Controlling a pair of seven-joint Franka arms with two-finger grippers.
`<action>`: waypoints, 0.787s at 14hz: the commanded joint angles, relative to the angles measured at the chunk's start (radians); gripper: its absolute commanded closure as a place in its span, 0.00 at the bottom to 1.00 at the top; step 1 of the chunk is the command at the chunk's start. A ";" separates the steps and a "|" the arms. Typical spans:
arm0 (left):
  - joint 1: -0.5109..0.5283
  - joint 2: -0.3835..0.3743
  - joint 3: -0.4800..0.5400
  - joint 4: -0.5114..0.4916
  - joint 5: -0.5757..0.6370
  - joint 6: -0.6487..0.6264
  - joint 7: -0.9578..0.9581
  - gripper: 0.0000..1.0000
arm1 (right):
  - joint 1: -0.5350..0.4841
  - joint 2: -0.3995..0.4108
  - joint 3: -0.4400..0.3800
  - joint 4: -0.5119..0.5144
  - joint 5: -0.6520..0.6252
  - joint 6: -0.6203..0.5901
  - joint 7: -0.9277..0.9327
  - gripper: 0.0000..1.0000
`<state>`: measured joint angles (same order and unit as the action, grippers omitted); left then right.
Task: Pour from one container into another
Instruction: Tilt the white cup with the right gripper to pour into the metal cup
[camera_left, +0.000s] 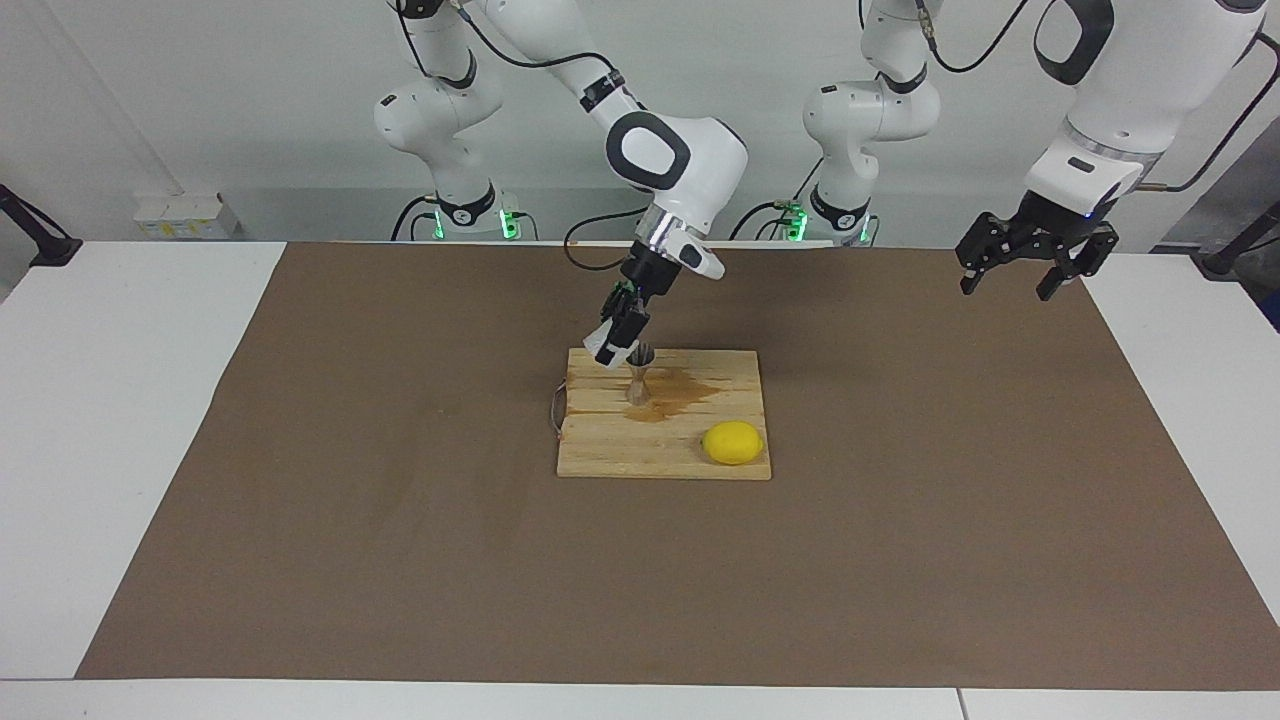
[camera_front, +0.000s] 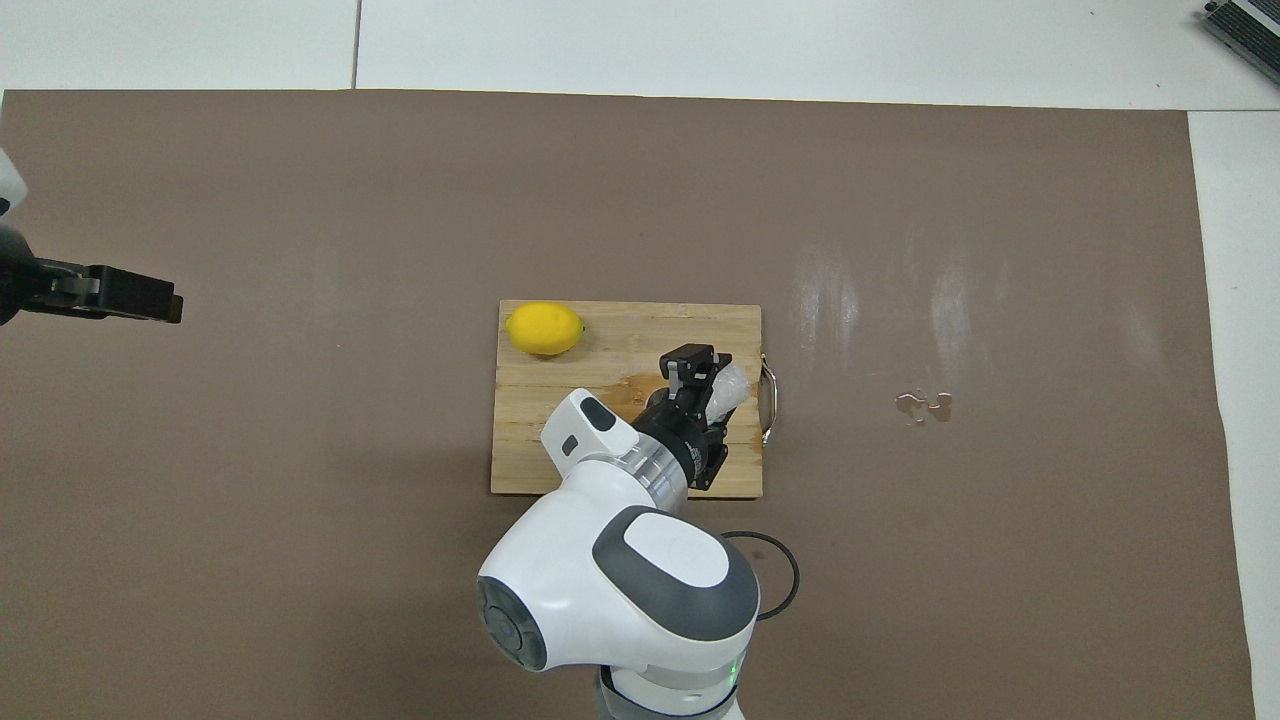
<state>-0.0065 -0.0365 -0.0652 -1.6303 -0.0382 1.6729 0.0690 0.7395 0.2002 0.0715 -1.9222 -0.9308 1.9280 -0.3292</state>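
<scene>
The silver hourglass jigger (camera_left: 640, 377) stands upright on the wooden board (camera_left: 700, 462), in a wet brown stain. My right gripper (camera_left: 618, 342) hangs just above its rim, shut on the clear textured cup (camera_left: 603, 352), which is tilted toward the jigger. In the overhead view the cup (camera_front: 729, 384) shows beside the right gripper (camera_front: 703, 378), and the jigger is hidden under the hand. My left gripper (camera_left: 1007, 290) waits open in the air over the left arm's end of the table, with nothing in it; the overhead view shows the left gripper (camera_front: 140, 298) at the frame's edge.
A yellow lemon (camera_left: 732, 442) lies on the board's corner farthest from the robots, toward the left arm's end. The board (camera_front: 540, 440) has a metal handle (camera_front: 769, 400) at the right arm's end. A small puddle (camera_front: 923, 405) sits on the brown mat (camera_front: 1000, 550).
</scene>
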 joint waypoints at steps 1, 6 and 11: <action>0.007 -0.013 -0.002 -0.025 -0.012 0.021 0.003 0.00 | 0.003 -0.030 0.002 -0.041 -0.039 0.008 0.033 0.68; 0.007 -0.011 -0.002 -0.025 -0.012 0.022 0.002 0.00 | 0.024 -0.028 0.002 -0.049 -0.078 -0.003 0.058 0.69; 0.007 -0.011 -0.002 -0.025 -0.014 0.024 0.002 0.00 | 0.026 -0.027 0.002 -0.054 -0.111 -0.009 0.067 0.69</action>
<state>-0.0065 -0.0363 -0.0653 -1.6311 -0.0384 1.6730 0.0690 0.7663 0.1971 0.0712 -1.9480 -1.0067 1.9262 -0.2868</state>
